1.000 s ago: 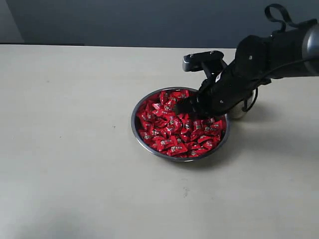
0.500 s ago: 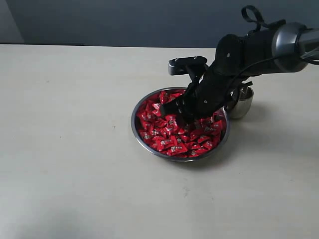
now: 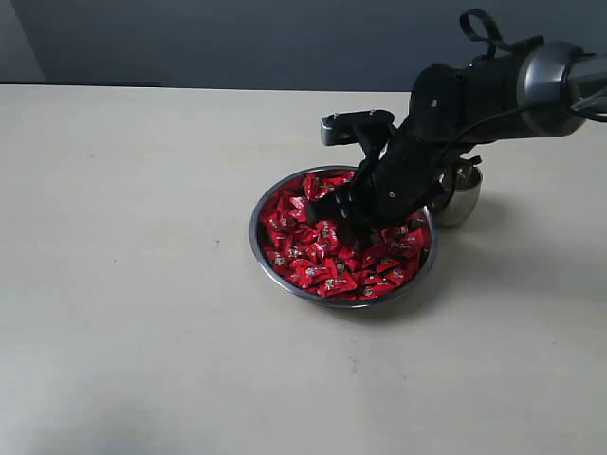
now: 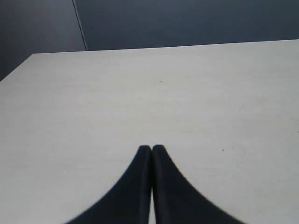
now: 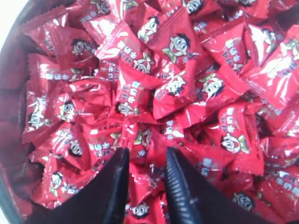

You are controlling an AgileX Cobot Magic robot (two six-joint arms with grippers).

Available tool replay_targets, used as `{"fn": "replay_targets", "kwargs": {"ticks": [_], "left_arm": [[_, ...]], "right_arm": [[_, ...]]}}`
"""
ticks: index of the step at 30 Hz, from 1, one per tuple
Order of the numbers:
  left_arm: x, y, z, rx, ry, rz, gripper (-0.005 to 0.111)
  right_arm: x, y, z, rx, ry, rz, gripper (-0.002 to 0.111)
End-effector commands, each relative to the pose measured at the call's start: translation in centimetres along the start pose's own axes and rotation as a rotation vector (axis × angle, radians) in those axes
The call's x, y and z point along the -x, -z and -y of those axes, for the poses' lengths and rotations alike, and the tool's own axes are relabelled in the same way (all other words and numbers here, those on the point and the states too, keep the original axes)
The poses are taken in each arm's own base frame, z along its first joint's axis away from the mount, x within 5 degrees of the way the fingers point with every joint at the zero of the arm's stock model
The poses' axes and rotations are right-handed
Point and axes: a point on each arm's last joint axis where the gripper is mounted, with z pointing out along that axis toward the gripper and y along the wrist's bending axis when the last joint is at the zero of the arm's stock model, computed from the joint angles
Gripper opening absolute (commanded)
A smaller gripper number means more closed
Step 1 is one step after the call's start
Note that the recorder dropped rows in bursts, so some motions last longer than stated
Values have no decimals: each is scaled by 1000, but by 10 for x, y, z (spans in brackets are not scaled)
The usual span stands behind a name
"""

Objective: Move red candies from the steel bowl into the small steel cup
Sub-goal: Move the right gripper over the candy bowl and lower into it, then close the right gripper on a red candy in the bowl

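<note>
One steel bowl (image 3: 253, 233), perhaps dozens of red candies (image 3: 322, 262), one small steel cup (image 3: 463, 196)

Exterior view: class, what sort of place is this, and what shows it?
Probably a robot lab or test bench: a pale table before a plain dark wall, and a black robot arm reaching into a steel bowl of red candies beside a small steel cup.

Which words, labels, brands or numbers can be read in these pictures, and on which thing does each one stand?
On the red candies: white printed characters beside a cartoon face on each wrapper, too blurred to read.
On the steel bowl: no text visible.
On the small steel cup: no text visible.
Nothing can be quoted as it reads.
</note>
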Motion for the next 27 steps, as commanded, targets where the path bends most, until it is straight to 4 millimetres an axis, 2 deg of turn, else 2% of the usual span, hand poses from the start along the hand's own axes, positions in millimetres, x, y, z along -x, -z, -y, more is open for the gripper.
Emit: {"fn": "replay_targets", "kwargs": {"ticks": [1,12,17,21,27], "left_arm": [[0,0,0,-5,-2,11,0],[0,0,0,-5,-2,11,0],[0,0,0,-5,-2,11,0],[0,0,0,-5,-2,11,0],[0,0,0,-5,-2,11,0]], "right_arm": [[2,6,0,-15,47,-56,27],[18,23,-5,-23,49,-70,28],[20,24,-5,-22,29,-69,47],[17,19,-4,-23,11,-107,47],[10,-1,-1,-19,-8,-189,47]]}}
